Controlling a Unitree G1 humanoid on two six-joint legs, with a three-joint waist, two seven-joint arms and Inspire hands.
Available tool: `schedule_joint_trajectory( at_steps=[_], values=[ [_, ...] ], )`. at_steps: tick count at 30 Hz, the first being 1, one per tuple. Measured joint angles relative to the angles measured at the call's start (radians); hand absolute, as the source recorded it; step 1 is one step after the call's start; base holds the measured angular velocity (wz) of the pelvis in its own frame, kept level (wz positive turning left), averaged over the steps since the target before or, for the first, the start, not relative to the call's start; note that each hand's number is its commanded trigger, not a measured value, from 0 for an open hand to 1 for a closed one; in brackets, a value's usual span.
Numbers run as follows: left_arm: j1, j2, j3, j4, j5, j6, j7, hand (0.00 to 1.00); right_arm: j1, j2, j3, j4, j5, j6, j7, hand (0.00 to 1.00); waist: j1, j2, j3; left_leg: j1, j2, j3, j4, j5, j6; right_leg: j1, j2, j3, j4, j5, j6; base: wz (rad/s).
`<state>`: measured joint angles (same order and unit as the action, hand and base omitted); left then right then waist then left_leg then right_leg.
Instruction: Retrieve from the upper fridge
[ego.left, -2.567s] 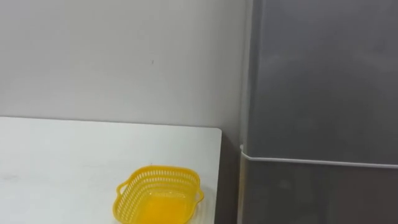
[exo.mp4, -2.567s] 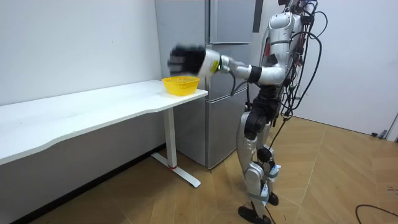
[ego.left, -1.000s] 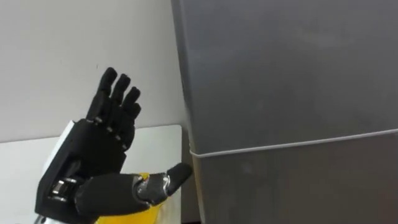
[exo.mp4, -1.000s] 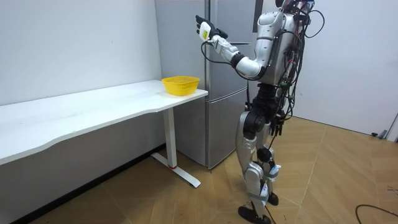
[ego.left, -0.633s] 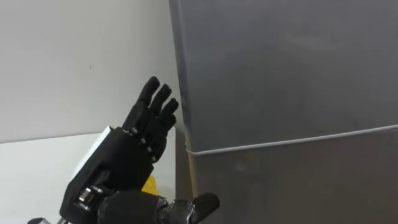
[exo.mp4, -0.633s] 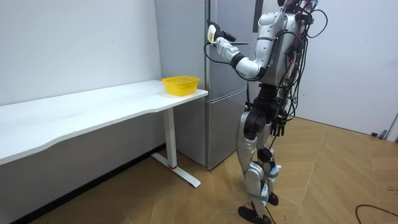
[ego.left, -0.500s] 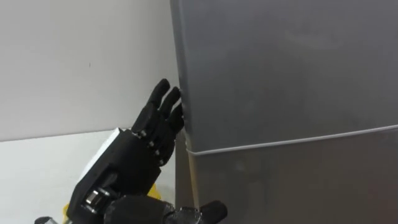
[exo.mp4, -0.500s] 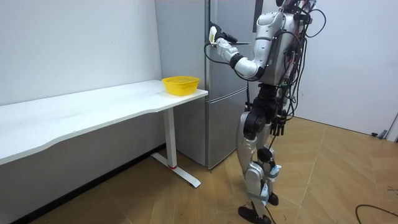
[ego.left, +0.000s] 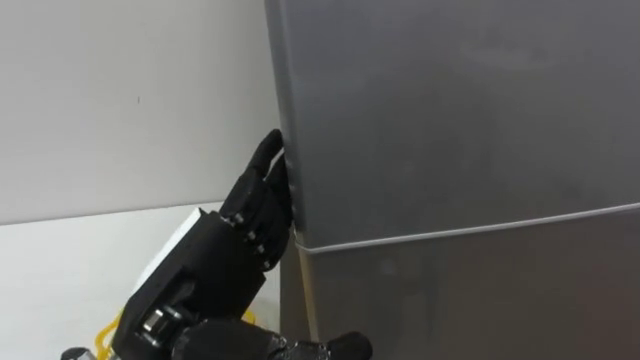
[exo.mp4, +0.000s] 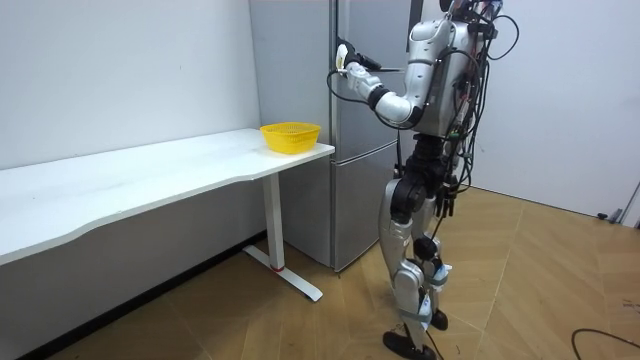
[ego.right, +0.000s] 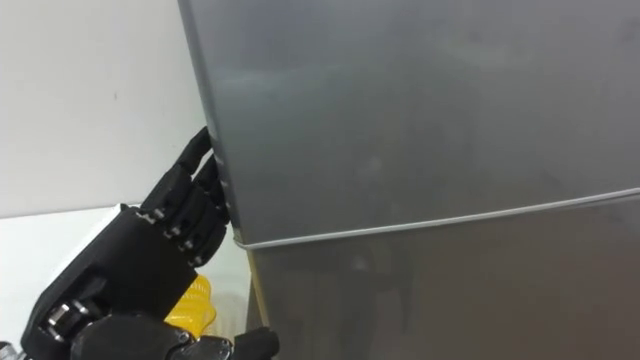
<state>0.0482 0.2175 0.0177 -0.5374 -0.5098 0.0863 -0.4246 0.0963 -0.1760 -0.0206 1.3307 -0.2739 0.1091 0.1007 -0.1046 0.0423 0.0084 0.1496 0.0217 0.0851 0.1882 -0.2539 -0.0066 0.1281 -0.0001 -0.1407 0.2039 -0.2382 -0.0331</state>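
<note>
Item: robot, standing upright on the wooden floor (exo.mp4: 520, 290) close in front of a tall grey fridge (exo.mp4: 295, 70), its left arm raised and bent toward the appliance. Left hand (ego.left: 215, 260): black, back of the hand toward the head camera, lifted to about the level of the seam (ego.left: 470, 232) that divides the two doors. Its fingers (ego.left: 262, 185) are straight and held close together, pointing up and to the right, with the tips against the left-hand edge of the upper fridge door (ego.left: 450, 110); whether the tips reach behind that edge cannot be told. The thumb (ego.left: 330, 348) sticks out sideways, low, in front of the lower door (ego.left: 480, 300), and whether it touches that door cannot be told. The hand holds nothing. Upper fridge door: closed, its face plain and flush with the lower door, the pale seam running unbroken across between them. Yellow basket (ego.right: 190, 300): a perforated plastic one, on the near right corner of the white counter (ego.left: 60, 270), just beside the fridge and mostly hidden behind the raised hand in the eye views. Counter: long, set against the white wall (ego.left: 120, 100), its end just beside the fridge's side.
</note>
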Motion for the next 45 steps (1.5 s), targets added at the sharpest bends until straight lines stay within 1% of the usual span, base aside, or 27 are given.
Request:
schedule_joint_trajectory(
  at_steps=[2, 3, 4, 5, 6, 7, 10, 12, 13, 22, 26, 30, 34, 38, 40, 42, 45],
  values=[
    [0.0, 0.0, 0.0, 0.003, 0.0, 0.0, 0.001, 0.0, 0.001, 0.0, 0.0, 0.002, 0.0, 0.002, -0.003, 0.0, 0.0, 0.001, 0.0002, 0.0, 0.0, 0.0, 0.0, 0.0, 0.0, 0.0, 0.0, 0.0, 0.0, 0.0, 0.0, 0.0],
    [0.0, 0.0, 0.0, 0.003, 0.0, 0.0, 0.001, 0.11, 0.001, 0.0, 0.0, 0.002, 0.0, 0.002, -0.003, 0.0, 0.0, 0.001, 0.0002, 0.0, -0.001, 0.0, 0.0, 0.0, 0.0, 0.0, 0.0, 0.0, 0.0, 0.0, 0.0, 0.0],
    [0.0, 0.0, -0.001, 0.004, 0.0, 0.001, 0.001, 0.69, 0.001, 0.0, 0.0, 0.002, 0.0, 0.002, -0.004, 0.0, 0.0, 0.001, 0.0003, 0.0, -0.001, 0.0, 0.0, 0.0, 0.0, 0.0, 0.0, 0.0, 0.0, 0.0, -0.001, 0.0],
    [0.0, 0.0, -0.001, 0.006, 0.0, 0.001, 0.001, 0.9, 0.001, 0.0, 0.0, 0.002, 0.0, 0.002, -0.005, 0.0, 0.0, 0.001, 0.0002, 0.0, -0.001, 0.0, 0.0, 0.0, 0.0, 0.0, 0.0, 0.0, 0.001, 0.0, -0.001, 0.0],
    [0.0, 0.0, -0.001, 0.006, 0.0, 0.002, 0.001, 0.98, 0.001, 0.0, 0.0, 0.002, 0.0, 0.002, -0.005, 0.0, 0.0, 0.001, 0.0002, 0.0, -0.001, 0.0, 0.0, 0.0, 0.0, -0.001, 0.0, 0.0, 0.001, 0.001, -0.001, 0.0],
    [0.0, 0.0, -0.002, 0.007, 0.0, 0.002, 0.002, 1.0, 0.001, 0.0, 0.001, 0.002, 0.0, 0.001, -0.005, 0.0, 0.0, 0.001, 0.0002, 0.0, -0.002, 0.0, 0.0, 0.0, 0.0, 0.0, 0.0, 0.0, 0.001, 0.001, -0.001, 0.0],
    [0.0, 0.0, 0.0, 0.011, 0.0, 0.002, 0.025, 1.0, 0.001, 0.0, 0.001, 0.007, 0.0, 0.001, -0.007, 0.0, 0.001, 0.0, 0.0003, 0.001, -0.002, 0.0, 0.0, 0.0, 0.0, -0.001, 0.0, -0.001, 0.001, 0.001, -0.001, 0.0],
    [0.0, 0.0, 0.015, 0.018, 0.001, 0.002, 0.033, 1.0, 0.0, 0.0, 0.001, 0.006, -0.002, 0.001, -0.01, 0.0, 0.002, 0.0, 0.0003, 0.0, -0.002, 0.0, 0.0, 0.0, 0.0, -0.003, 0.0, -0.002, 0.001, 0.001, -0.001, 0.0],
    [0.0, 0.0, 0.025, 0.02, 0.001, 0.002, 0.048, 0.01, 0.0, 0.0, 0.001, 0.007, -0.003, 0.001, -0.011, 0.0, 0.002, 0.0, 0.0004, 0.0, -0.003, 0.0, 0.0, 0.0, 0.0, -0.003, 0.0, -0.002, 0.001, 0.001, -0.001, 0.0],
    [-0.001, 0.002, 0.018, 0.018, -0.008, -0.001, 0.047, 0.0, -0.006, -0.002, 0.002, 0.003, -0.002, -0.005, -0.01, 0.0, 0.002, -0.002, 0.0007, -0.002, -0.003, -0.001, 0.0, 0.0, 0.0, -0.007, -0.001, -0.001, -0.001, 0.001, -0.001, 0.0],
    [-0.003, 0.0, -0.011, 0.017, -0.01, -0.001, 0.013, 0.0, -0.007, -0.002, 0.002, 0.0, -0.008, -0.01, -0.01, 0.0, -0.002, -0.002, 0.0, -0.004, -0.003, 0.001, 0.0, 0.0, 0.0, -0.008, 0.0, 0.001, -0.002, 0.001, -0.001, -0.01],
    [-0.004, 0.002, -0.009, 0.016, -0.011, -0.001, 0.004, 0.0, -0.004, -0.003, 0.002, 0.0, -0.008, -0.012, -0.009, 0.0, -0.001, -0.002, -0.0006, -0.004, -0.001, 0.001, -0.001, 0.0, 0.0, -0.009, 0.0, 0.001, -0.002, 0.001, -0.001, 0.0],
    [-0.004, 0.002, -0.009, 0.016, -0.011, -0.001, -0.003, 0.0, -0.004, -0.005, 0.001, 0.0, -0.009, -0.023, -0.009, 0.0, -0.001, -0.003, -0.0025, -0.004, 0.0, 0.0, -0.001, 0.0, 0.0, -0.006, -0.001, 0.001, -0.002, 0.001, -0.001, 0.0],
    [-0.004, 0.003, -0.01, 0.016, -0.011, -0.001, -0.009, 0.0, -0.004, -0.008, 0.001, 0.001, -0.011, -0.023, -0.009, 0.0, -0.002, -0.005, -0.0027, -0.002, 0.001, -0.001, -0.001, 0.0, 0.0, -0.002, -0.001, 0.0, 0.0, 0.001, -0.001, 0.0],
    [-0.004, 0.003, -0.011, 0.016, -0.012, -0.001, -0.019, 0.0, -0.001, -0.009, 0.001, 0.0, -0.01, -0.022, -0.01, 0.0, -0.002, -0.003, -0.0044, -0.003, 0.002, -0.001, -0.001, 0.0, 0.0, -0.002, -0.001, -0.001, 0.0, 0.001, -0.001, 0.0],
    [-0.004, 0.005, -0.011, 0.016, -0.026, 0.0, -0.025, 0.0, 0.001, -0.011, 0.002, 0.0, -0.01, -0.021, -0.011, 0.0, -0.002, -0.005, -0.0036, -0.004, 0.002, -0.001, -0.001, 0.0, 0.0, -0.002, -0.002, -0.001, 0.0, 0.001, -0.001, 0.0],
    [-0.004, 0.018, -0.011, 0.016, -0.05, 0.001, -0.033, 0.0, 0.003, -0.011, 0.002, 0.0, -0.011, -0.021, -0.012, 0.0, -0.002, -0.003, -0.0043, -0.004, 0.002, -0.001, -0.001, 0.0, 0.0, -0.003, -0.002, -0.002, 0.0, 0.002, -0.001, 0.0]
  ],
)
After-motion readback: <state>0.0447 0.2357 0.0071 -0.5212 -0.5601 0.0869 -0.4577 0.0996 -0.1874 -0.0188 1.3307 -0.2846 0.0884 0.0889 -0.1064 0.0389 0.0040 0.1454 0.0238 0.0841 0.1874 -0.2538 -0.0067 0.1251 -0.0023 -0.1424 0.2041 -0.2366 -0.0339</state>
